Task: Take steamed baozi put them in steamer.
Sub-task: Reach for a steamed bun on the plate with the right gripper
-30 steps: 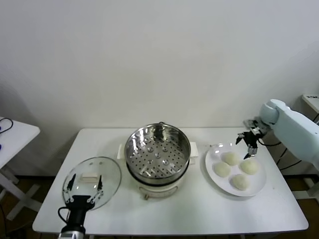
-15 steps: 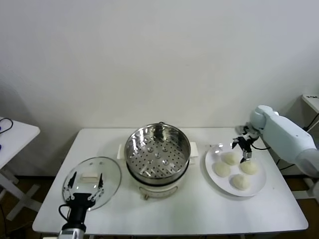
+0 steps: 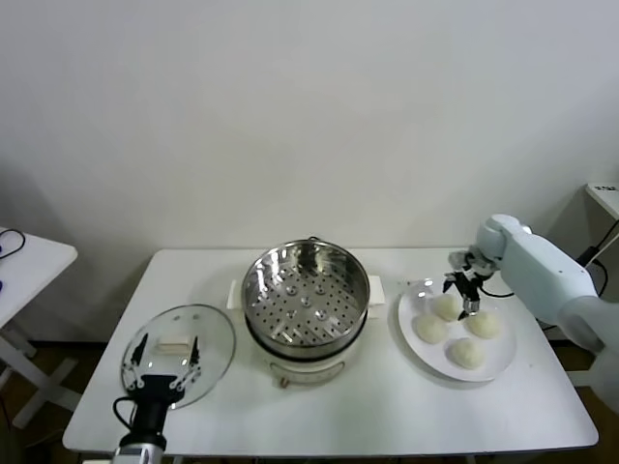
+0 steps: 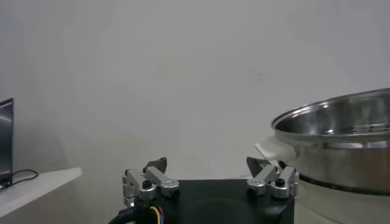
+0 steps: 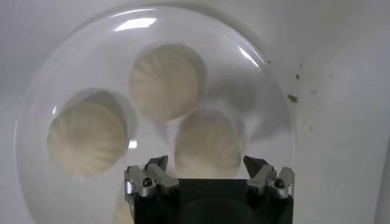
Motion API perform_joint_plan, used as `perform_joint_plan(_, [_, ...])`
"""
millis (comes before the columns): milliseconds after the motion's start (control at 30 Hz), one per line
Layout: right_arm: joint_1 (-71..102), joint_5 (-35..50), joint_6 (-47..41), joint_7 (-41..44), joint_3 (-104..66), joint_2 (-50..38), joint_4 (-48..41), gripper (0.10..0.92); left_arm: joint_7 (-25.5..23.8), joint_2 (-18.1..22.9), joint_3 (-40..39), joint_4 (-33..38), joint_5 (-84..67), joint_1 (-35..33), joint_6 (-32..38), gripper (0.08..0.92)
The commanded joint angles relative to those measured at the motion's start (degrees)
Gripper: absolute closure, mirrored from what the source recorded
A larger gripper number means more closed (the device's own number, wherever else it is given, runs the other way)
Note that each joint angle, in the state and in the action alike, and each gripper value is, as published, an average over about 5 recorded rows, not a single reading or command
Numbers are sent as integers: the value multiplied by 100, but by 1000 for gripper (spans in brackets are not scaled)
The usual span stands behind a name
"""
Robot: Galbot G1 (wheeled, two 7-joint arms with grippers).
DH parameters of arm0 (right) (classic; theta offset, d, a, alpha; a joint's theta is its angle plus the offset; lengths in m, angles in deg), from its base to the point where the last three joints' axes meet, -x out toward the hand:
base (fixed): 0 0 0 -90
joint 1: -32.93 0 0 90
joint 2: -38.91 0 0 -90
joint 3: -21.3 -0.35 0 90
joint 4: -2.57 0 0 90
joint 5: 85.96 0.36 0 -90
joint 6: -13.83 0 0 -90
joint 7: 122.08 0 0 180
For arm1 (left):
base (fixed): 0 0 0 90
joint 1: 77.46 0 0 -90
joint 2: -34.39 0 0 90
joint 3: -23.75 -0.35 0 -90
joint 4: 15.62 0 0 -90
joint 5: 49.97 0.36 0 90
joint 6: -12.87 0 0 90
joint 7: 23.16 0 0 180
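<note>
Cream buns, white plate, shiny steel

Four pleated cream-white steamed baozi (image 3: 448,307) lie on a plain flat white plate (image 3: 503,360); the round shiny steel steamer (image 3: 306,290) shows a dotted perforated tray above its white base, on a white table (image 3: 387,406).

looks like a robot lab or test room, not a real kitchen, bare white wall (image 3: 309,116), plain white folding table (image 3: 329,406) with just a steamer (image 3: 306,300), lid (image 3: 178,354) and plate (image 3: 493,365), second small table (image 3: 29,266) with cables off to the left
</note>
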Motion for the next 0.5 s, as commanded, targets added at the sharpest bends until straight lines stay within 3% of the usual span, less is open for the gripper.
perform_joint_plan(33, [35,-195,34,-37,-161,51,-85,203,0,0,0,-8,-4,0,4,177])
perform_joint_plan(300, [81,-382,59,-47,-292,117,-144,204,1,-2,-2,-9,-7,15,-1,177])
perform_joint_plan(500, [111,-439,62,-28,-341,110,-136,252,3,-3,-3,-19,-9,20,-2,177])
